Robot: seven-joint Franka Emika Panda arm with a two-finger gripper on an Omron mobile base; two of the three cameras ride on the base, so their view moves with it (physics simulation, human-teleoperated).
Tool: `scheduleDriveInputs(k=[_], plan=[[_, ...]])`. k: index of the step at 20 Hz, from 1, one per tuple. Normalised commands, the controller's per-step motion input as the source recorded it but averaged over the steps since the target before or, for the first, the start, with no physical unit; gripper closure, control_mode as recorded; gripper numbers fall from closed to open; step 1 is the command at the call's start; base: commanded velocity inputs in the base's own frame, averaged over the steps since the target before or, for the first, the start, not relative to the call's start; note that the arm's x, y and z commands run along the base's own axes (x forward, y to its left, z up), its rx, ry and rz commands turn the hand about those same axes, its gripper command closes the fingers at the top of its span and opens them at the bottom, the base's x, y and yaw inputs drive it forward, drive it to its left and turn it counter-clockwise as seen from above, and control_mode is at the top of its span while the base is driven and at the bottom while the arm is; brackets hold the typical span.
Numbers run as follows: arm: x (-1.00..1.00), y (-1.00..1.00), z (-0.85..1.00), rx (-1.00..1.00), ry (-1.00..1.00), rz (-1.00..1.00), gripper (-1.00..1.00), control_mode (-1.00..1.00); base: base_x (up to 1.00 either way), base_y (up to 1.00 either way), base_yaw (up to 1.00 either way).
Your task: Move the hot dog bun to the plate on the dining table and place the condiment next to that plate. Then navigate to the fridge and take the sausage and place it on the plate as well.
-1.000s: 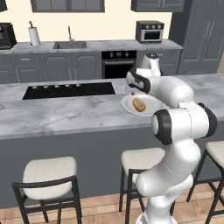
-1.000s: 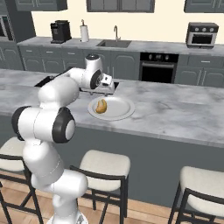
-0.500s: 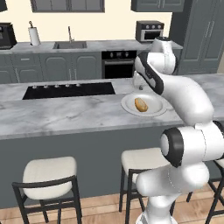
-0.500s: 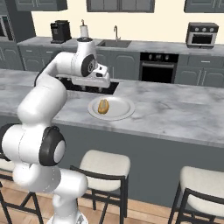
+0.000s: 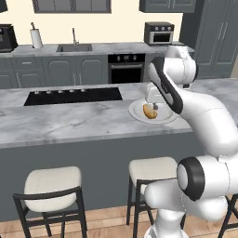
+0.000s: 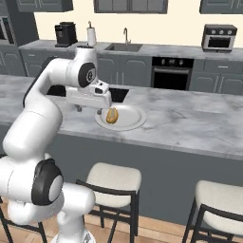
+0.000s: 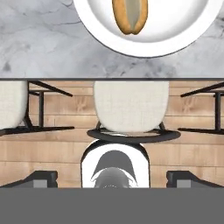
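The bun (image 7: 130, 15) lies on the plate (image 7: 175, 37) at the top of the hand view, near the table (image 7: 48, 48) edge. The gripper (image 6: 90, 108) hangs with jaws spread and empty, bare marble at right

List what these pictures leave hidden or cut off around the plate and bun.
- Plate: hand view's top edge cuts its far part.
- Hot dog bun: upper end cut there too.
- Plate's right rim, left base view: behind the arm.
- Fingers, right base view: half hidden under the hand.

The white arm arches up and forward, its end effector (image 6: 88, 108) pointing downward with jaws spread wide, holding nothing.
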Motion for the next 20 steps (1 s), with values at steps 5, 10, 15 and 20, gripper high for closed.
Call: scheduleDriveInputs(k=[5, 10, 15, 20], plan=[[-0.48, 0.16, -0.16, 0.00, 0.00, 0.00, -1.00, 1.00, -0.18, 0.03, 0.00], [0.00, 0.00, 0.00, 0.00, 0.00, 0.00, -1.00, 1.00, -1.00, 0.67, 0.02], [0.00, 0.00, 0.00, 0.00, 0.00, 0.00, -1.00, 1.00, -0.79, 1.00, 0.11], [0.00, 0.00, 0.00, 0.00, 0.00, 0.00, -1.00, 1.00, -0.17, 1.00, 0.15]])
